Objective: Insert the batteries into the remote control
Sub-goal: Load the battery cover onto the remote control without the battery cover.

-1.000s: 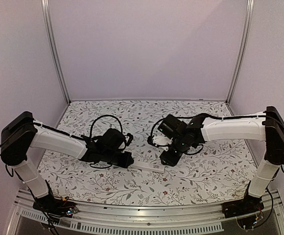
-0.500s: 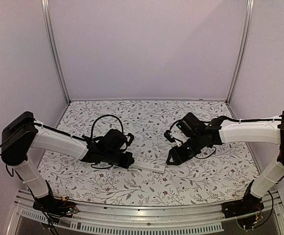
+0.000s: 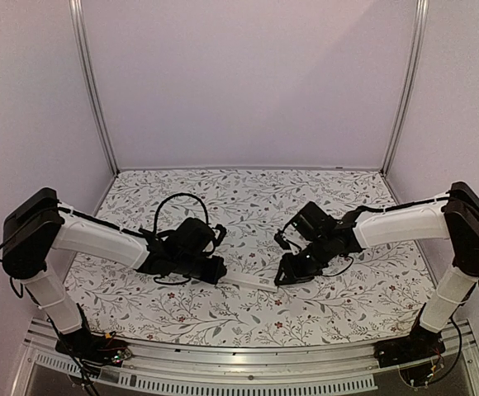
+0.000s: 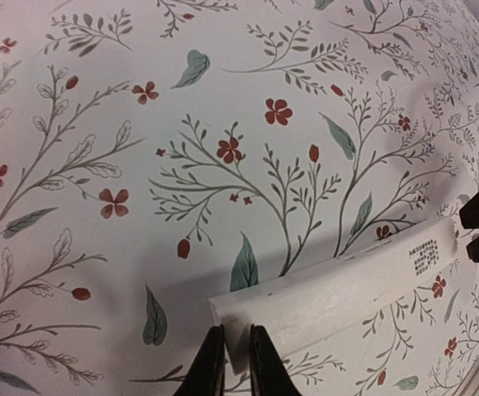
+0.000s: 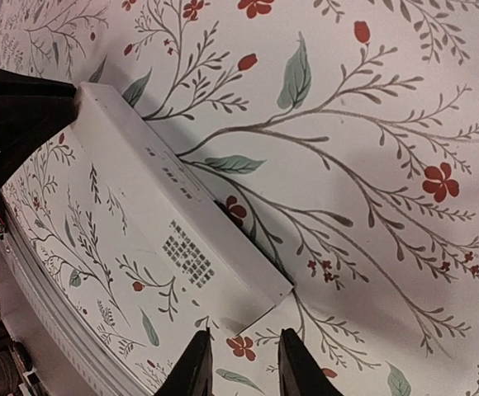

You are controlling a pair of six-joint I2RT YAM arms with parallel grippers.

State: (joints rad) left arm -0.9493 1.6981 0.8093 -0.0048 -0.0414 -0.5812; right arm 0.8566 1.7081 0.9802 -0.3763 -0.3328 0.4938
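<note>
Cloth printed with green leaves and red flowers covers the table, and on it, near the front edge between the two arms, lies the slim white bar-shaped plastic remote control. The left gripper sits at its left end, jaws drawn almost together, and seems to pinch that end. The right gripper hovers at the other end, jaws parted and empty. The step in hand looks like bringing the right gripper onto the free end, probably to work the battery cover. To do that well it should centre the bar's width between its jaws and come down square rather than over the corner, while the left holds the bar flat so it cannot swivel. The top view gives only the layout. The left wrist view shows dark fingers a narrow slit apart at the bar's end corner. The right wrist view shows its fingers just short of the nearest corner. It also shows small grey printed lettering on the upturned face and no black patch, so the back is likely up. No batteries show in any view.
</note>
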